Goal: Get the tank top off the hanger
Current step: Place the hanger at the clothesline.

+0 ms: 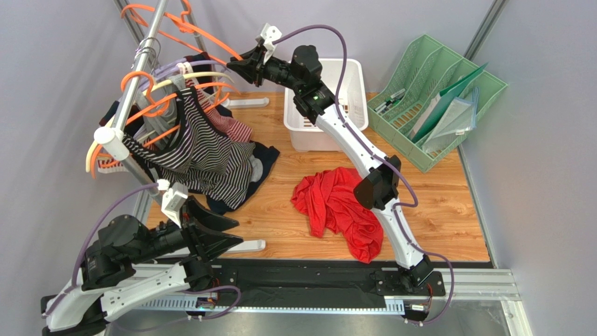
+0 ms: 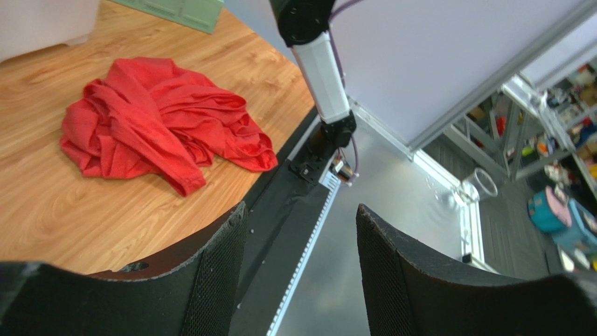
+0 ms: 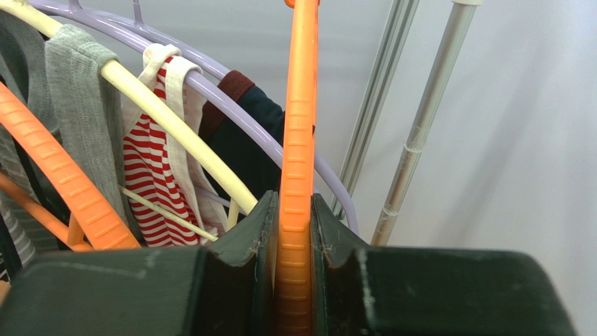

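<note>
Biggest: light wooden table (image 1: 448,217), bare along right edge & front-right corner, so room to move there. Far-left edge crowded by metal clothes rack (image 1: 136,73). On it hangs black-and-white striped tank top (image 1: 210,164), hem draped onto table. Mid-table, near front edge, lies red crumpled fabric garment (image 1: 335,206), apart from rack. At back edge, white plastic bin (image 1: 350,77). Up by rack top, orange plastic hanger (image 3: 297,140) arm pinched tight in right gripper (image 3: 294,217). Low at front-left edge, left gripper (image 2: 301,224) spread, holding nothing.
</note>
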Available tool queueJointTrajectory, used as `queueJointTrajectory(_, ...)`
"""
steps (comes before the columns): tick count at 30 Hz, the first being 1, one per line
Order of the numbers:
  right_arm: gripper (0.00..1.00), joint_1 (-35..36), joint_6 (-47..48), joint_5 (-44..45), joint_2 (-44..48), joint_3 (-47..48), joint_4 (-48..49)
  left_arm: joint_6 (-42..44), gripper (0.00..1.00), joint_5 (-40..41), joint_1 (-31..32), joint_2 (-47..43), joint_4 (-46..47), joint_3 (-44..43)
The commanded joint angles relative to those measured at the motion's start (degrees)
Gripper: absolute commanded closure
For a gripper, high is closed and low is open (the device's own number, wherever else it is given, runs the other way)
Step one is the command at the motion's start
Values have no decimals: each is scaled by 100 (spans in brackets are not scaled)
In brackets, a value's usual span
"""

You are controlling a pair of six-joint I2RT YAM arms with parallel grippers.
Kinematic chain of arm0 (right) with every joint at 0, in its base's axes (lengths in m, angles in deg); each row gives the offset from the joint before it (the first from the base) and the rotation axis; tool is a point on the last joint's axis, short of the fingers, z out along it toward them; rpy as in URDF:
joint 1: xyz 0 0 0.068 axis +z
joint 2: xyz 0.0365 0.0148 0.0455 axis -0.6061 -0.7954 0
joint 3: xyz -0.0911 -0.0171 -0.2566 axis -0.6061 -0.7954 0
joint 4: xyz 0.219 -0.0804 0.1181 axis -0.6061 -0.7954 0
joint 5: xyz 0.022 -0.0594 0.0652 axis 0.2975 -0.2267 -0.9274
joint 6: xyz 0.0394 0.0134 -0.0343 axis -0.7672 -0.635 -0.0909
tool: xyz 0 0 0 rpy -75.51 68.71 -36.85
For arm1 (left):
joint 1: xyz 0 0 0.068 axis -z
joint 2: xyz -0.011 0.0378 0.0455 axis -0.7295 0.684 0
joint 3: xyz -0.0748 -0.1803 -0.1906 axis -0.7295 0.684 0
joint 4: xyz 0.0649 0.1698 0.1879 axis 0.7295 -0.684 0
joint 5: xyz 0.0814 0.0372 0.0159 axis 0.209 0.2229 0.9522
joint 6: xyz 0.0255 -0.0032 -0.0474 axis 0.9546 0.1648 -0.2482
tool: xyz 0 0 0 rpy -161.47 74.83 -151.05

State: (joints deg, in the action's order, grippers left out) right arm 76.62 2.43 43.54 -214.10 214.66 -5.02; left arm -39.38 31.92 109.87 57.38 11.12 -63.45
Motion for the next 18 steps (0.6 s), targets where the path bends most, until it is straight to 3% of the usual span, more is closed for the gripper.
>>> queueJointTrajectory(1, 100, -107, -76, 103, 445, -230, 90, 538, 37, -894, 17, 1000, 870, -750)
queueJointTrajectory(8, 100, -635, -711, -863, 964, -730, 74, 1188, 40, -905, 17, 2829, 986, -2562)
queueJointTrajectory(11, 100, -705, -482, -1031, 1289, -968, -198, 1295, 38, -195, 17, 3522, 1161, -3195)
queueJointTrajectory(14, 100, -776, -508, -1075, 1649, -1451, -77, 1269, 34, 1287, 17, 4006, 1346, -3705)
queueJointTrajectory(18, 100, -907, -595, -1171, 1791, -1584, -190, 1531, 33, 2442, 17, 4701, 1548, -4400)
